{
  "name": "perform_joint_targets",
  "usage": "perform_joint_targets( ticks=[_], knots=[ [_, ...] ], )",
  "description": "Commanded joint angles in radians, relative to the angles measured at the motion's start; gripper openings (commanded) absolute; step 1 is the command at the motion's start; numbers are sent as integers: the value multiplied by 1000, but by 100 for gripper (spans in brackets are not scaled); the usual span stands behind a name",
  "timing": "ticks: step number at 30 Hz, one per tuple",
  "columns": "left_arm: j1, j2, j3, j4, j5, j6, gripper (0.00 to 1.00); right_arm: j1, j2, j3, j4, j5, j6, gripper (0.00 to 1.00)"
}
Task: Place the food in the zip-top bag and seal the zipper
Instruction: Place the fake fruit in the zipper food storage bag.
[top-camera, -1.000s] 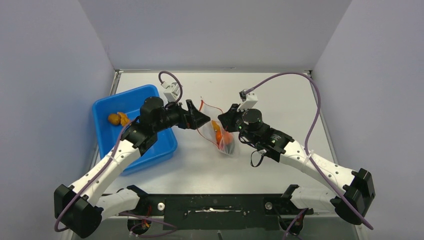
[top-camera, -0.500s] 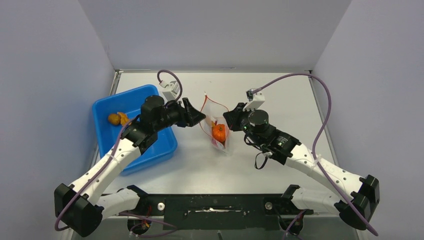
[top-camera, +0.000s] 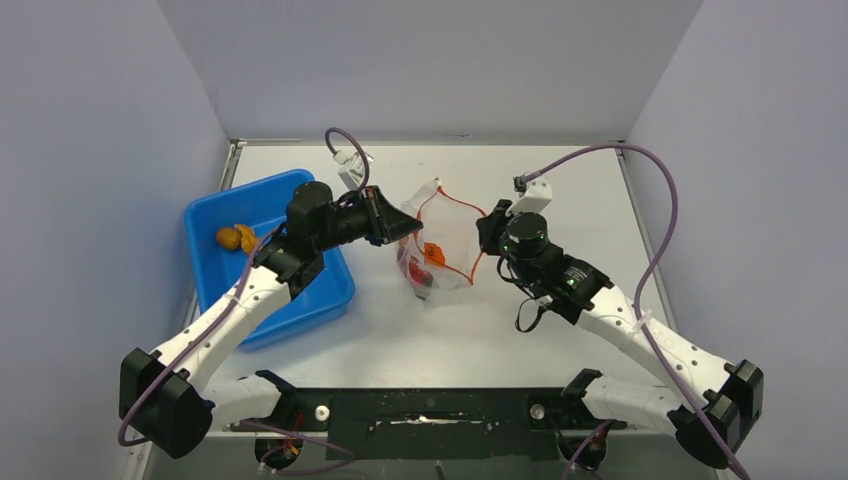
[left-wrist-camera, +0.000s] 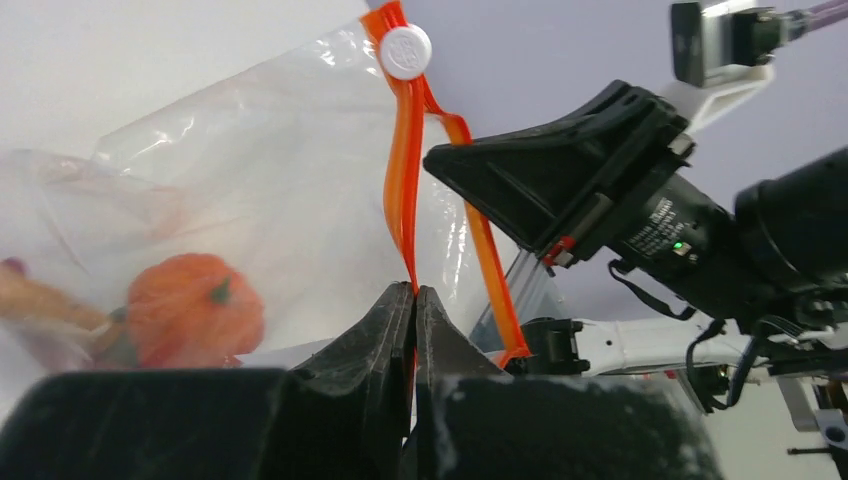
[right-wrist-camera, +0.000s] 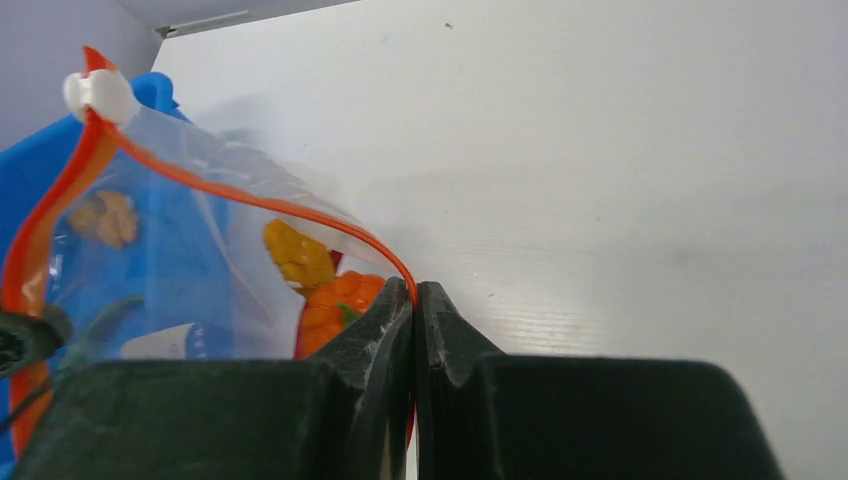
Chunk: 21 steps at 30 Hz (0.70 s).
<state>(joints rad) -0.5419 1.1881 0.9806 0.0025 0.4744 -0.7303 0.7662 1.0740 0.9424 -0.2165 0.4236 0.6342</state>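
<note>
The zip-top bag (top-camera: 445, 262) hangs between both grippers above the table, its mouth spread open and facing up. My left gripper (top-camera: 404, 232) is shut on the left side of the red-orange zipper (left-wrist-camera: 404, 150). My right gripper (top-camera: 484, 234) is shut on the strip's right side (right-wrist-camera: 250, 195). A white slider (left-wrist-camera: 405, 50) sits at the far end of the zipper. Inside the bag lie an orange round fruit (left-wrist-camera: 195, 310) and a yellow-brown lump (right-wrist-camera: 297, 255). More yellow-brown food (top-camera: 235, 238) lies in the blue tray.
The blue tray (top-camera: 300, 290) stands at the left, under my left arm. Grey walls close in the white table (top-camera: 560, 180) at the back and on both sides. Purple cables arc over both wrists.
My left gripper has shut on the bag's left mouth edge. The right gripper moved right and the bag's mouth has spread wide between the two; the bag has lifted.
</note>
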Motion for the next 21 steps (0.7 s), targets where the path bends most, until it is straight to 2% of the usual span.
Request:
perform_joint_targets(
  ticks=[1, 8, 11, 13, 18, 21],
  knots=[
    [-5, 2, -4, 238, 91, -83, 0, -23, -95, 30, 10, 77, -31, 0],
    [-4, 46, -18, 244, 74, -41, 0, -21, -149, 12, 53, 5, -32, 0],
    [-3, 64, -14, 220, 67, -17, 6, -21, -142, -19, 81, -12, -22, 0],
    [-3, 75, -6, 180, 49, 11, 14, -21, -131, -44, 94, -19, -11, 0],
    [0, 79, 8, 44, -49, 83, 50, -22, -90, -109, 138, -48, 21, 0],
    [6, 71, 19, -19, -73, 128, 63, -21, -72, -123, 165, -78, 33, 0]
  ],
)
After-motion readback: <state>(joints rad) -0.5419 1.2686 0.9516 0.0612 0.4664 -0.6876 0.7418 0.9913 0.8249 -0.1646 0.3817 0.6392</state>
